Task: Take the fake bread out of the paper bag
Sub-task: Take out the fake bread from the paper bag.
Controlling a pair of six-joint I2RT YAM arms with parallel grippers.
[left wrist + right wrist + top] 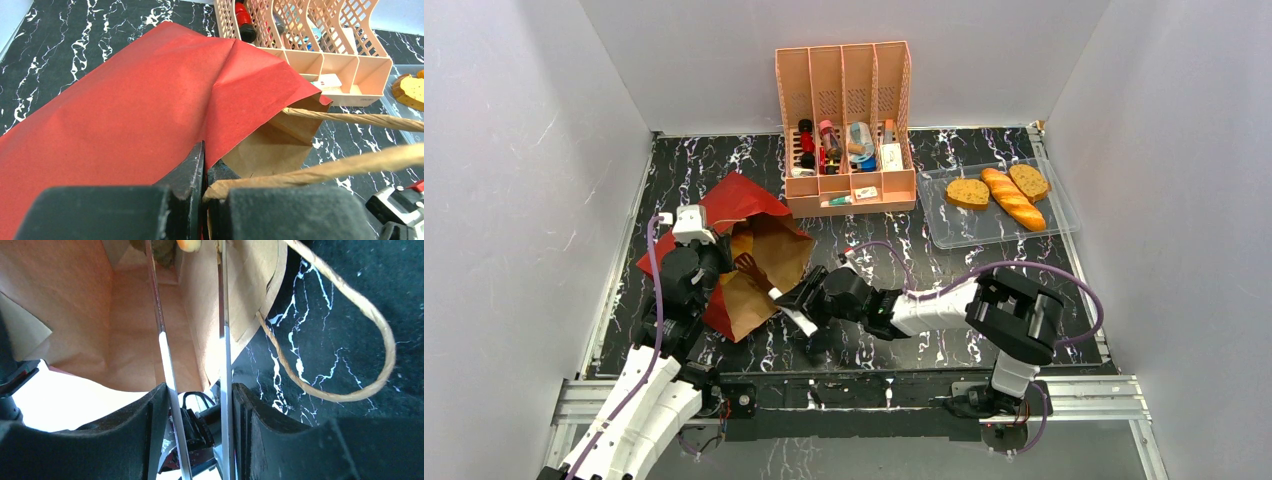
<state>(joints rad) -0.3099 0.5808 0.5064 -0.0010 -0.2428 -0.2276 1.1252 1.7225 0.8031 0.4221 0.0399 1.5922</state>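
The paper bag lies on its side at the left, red outside, its brown mouth facing my right arm. My left gripper is shut on the bag's rim, beside a handle root. My right gripper, part open, holds metal tongs, whose two blades reach into the bag's inside. At the blades' far ends an orange piece of fake bread and a dark piece show, mostly cut off. A baguette and two slices lie in the clear tray.
A pink slotted organizer with small bottles and boxes stands at the back middle, close behind the bag. The bag's loop handle lies on the black marbled table right of the mouth. White walls close in the sides.
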